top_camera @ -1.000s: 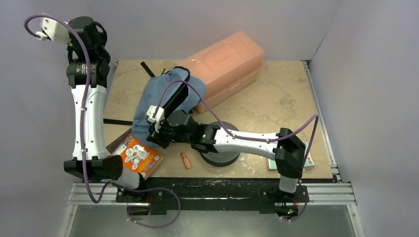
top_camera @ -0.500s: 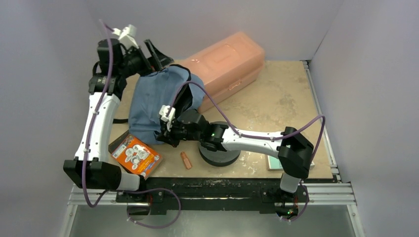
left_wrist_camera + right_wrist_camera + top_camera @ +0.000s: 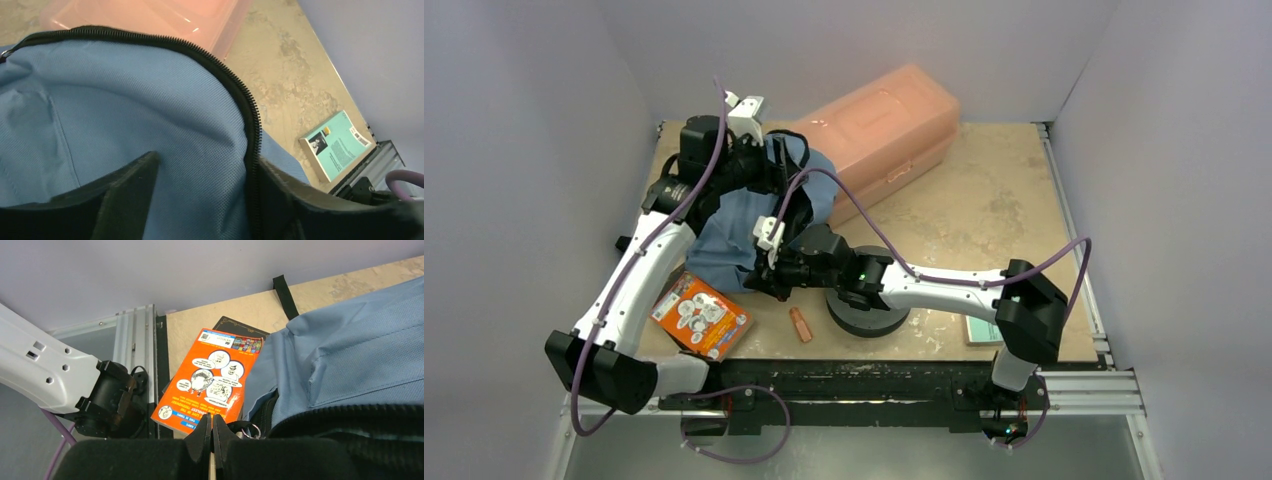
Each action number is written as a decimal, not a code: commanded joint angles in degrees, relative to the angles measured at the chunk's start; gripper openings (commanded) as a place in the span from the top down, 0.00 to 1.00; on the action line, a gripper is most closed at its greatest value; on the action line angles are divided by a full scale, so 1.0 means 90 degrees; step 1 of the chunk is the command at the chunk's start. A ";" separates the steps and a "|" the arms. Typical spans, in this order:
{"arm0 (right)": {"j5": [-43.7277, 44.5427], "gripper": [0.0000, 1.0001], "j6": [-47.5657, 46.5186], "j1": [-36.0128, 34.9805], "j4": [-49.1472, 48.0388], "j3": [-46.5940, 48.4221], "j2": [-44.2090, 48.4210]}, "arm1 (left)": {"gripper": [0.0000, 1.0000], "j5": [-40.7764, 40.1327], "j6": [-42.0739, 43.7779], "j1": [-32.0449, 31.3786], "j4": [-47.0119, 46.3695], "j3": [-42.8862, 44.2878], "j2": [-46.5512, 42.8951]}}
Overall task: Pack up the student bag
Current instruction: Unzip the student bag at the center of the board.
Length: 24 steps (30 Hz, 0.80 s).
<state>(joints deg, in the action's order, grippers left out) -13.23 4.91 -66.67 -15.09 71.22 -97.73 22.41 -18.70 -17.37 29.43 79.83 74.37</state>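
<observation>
Straddling the zipper rim (image 3: 250,125) at the far end of the bag (image 3: 729,240), the left gripper (image 3: 205,165) gapes open; the right gripper (image 3: 212,427) is closed tight at the near end; the bag lies left of centre, running near-to-far, against the box (image 3: 879,125).

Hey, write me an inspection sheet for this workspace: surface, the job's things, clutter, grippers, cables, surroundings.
Surface: beige mottled tabletop, crowded at left.
Job's things: soft slate-blue fabric backpack, lying beside a rigid salmon-pink plastic box.
Clutter: orange paperback book, teal book, small brown piece, black round disc.
Grippers: left gripper open, astride the backpack's zipper edge; right gripper shut at its near edge.
Cables: purple cable loops over the backpack.
Surroundings: plain pale walls, metal rail in front.
</observation>
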 commanded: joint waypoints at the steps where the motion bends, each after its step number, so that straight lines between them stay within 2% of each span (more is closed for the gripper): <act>1: -0.0126 1.00 -0.0084 0.0016 -0.0296 0.0046 0.0312 | 0.45 -0.0681 0.0615 0.0006 0.0105 -0.0193 -0.0281; 2: -0.0135 1.00 -0.0086 0.0016 -0.0296 0.0046 0.0321 | 0.54 -0.0789 0.0680 0.0006 0.0210 -0.0184 -0.0313; 3: -0.0140 1.00 -0.0078 0.0016 -0.0309 0.0046 0.0327 | 0.68 -0.1041 0.0746 0.0006 0.0367 -0.0128 -0.0338; 6: -0.0160 1.00 -0.0039 -0.0007 -0.0433 -0.0013 0.0350 | 0.88 -0.2147 0.1198 0.0006 0.0901 0.0253 -0.0391; 8: -0.0110 0.99 0.0131 -0.0043 -0.0649 -0.0101 0.0280 | 1.00 -0.2809 0.1610 0.0006 0.0865 0.0368 -0.0494; 10: -0.0095 0.97 0.0448 -0.0091 -0.1091 -0.0190 0.0094 | 1.00 -0.3523 0.1782 0.0018 0.0456 0.0414 -0.0601; 11: -0.0125 0.92 0.0656 -0.0123 -0.1410 -0.0222 -0.0023 | 1.00 -0.3715 0.1898 0.0045 0.0286 0.0497 -0.0578; 13: -0.0236 0.76 0.1008 -0.0131 -0.1693 -0.0114 -0.0222 | 1.00 -0.3848 0.2327 0.0064 0.0048 0.0780 -0.0375; 14: -0.0245 0.65 0.1235 -0.0119 -0.1756 -0.0116 -0.0199 | 1.00 -0.3913 0.2569 0.0064 -0.0007 0.0933 -0.0242; 16: -0.0259 0.47 0.1509 0.0012 -0.1789 -0.0190 0.0083 | 1.00 -0.4169 0.3282 0.0064 -0.0333 0.1043 -0.0035; 19: -0.0120 0.28 0.1485 0.0187 -0.0693 0.0149 0.0432 | 1.00 -0.4667 0.4713 0.0088 -0.1477 0.0798 0.0150; 21: 0.0168 0.26 0.1498 0.0329 -0.0102 0.0091 0.0687 | 1.00 -0.5048 0.5561 0.0154 -0.2189 0.0727 0.0306; 24: 0.0071 0.25 0.1704 0.0636 -0.0055 -0.0645 0.1280 | 1.00 -0.4406 0.6046 0.0379 -0.2197 0.1019 0.0495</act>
<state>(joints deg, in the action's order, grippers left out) -13.96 17.08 -64.31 -18.63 69.54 -94.89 -17.04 21.37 -16.19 23.16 85.89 77.93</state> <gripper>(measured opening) 0.743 0.021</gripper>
